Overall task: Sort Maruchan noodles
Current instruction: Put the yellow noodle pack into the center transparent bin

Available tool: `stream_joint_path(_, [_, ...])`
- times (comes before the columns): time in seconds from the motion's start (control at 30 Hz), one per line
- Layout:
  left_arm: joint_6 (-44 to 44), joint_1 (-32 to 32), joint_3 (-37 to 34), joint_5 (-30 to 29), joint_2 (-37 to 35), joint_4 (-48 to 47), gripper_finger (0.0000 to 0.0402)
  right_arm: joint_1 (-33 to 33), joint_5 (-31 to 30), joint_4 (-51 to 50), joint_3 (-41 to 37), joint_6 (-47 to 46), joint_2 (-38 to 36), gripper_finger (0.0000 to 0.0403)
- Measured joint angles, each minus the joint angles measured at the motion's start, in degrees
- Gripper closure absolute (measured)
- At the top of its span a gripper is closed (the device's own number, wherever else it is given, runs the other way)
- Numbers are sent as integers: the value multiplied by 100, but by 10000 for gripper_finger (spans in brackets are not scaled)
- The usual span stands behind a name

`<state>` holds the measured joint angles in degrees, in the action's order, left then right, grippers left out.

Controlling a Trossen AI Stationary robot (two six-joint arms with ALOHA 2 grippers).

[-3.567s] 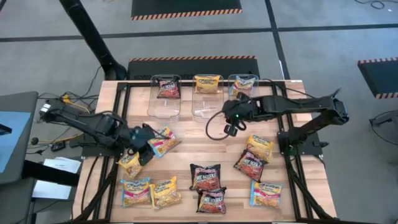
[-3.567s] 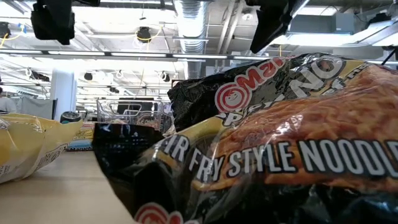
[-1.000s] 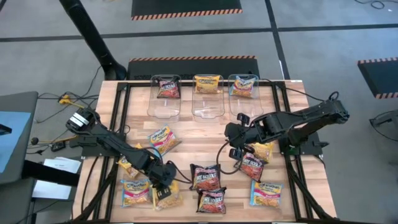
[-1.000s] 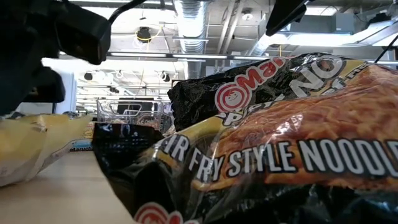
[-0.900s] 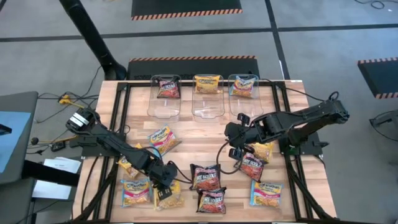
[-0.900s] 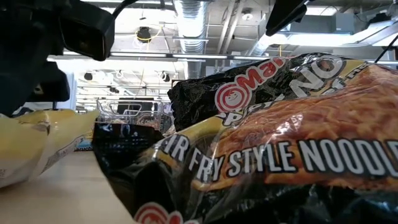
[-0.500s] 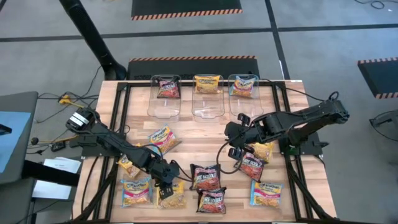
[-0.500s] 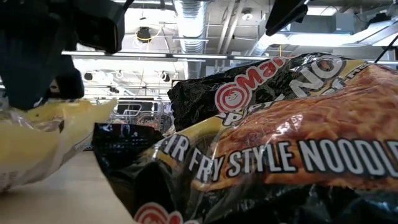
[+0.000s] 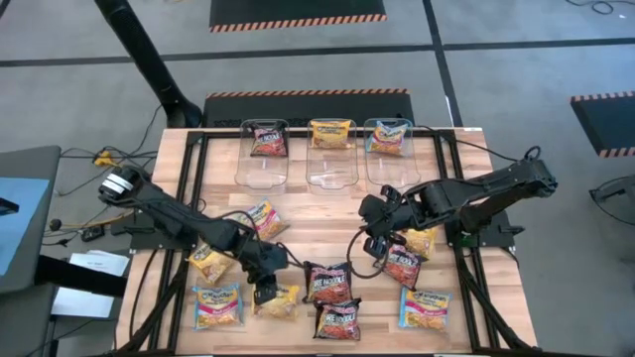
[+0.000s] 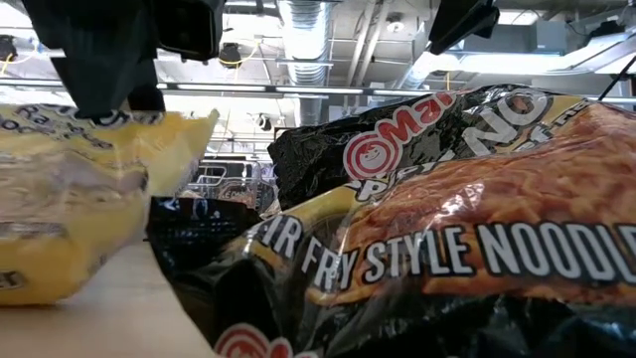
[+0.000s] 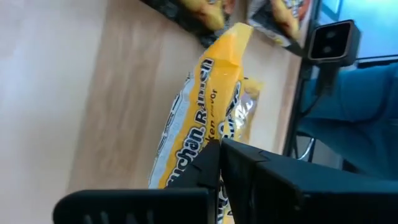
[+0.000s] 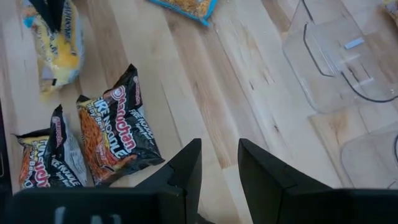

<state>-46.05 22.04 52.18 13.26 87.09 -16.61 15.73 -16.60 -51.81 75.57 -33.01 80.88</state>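
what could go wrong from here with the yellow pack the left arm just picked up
1. The left gripper pinches the yellow packet only at one edge, and the packet hangs down limp; it might slip out on the way.
2. The three clear tubs stand at the table's far edge, past several loose packets, so a dangling packet could drag over one of them.
3. The right gripper, open, hovers over the dark packets mid-table; both arms heading for the tubs might crowd each other.

Maruchan noodles [image 9: 327, 283] are square crinkly packets scattered flat around the central dark red-black packet [image 9: 327, 283]. Second dark packet [image 9: 338, 319] lies just in front of it, a third [image 9: 401, 264] to its right. Yellow packet [image 9: 277, 298] just left of it hangs lifted and tilted. Blue-yellow packet [image 9: 424, 307] lies front-right.
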Motion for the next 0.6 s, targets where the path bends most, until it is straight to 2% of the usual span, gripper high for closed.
stream_joint_path(0.1, [197, -131, 0, 24, -4, -161, 401, -2, 0, 2, 0, 0, 0, 275])
stream_joint_path(0.27, [491, -362, 0, 385, -4, -237, 401, -7, 0, 2, 0, 4, 0, 275])
stream_joint_path(0.6, [554, -448, 0, 223, -4, -239, 391, -4, 2, 0, 0, 2, 0, 275])
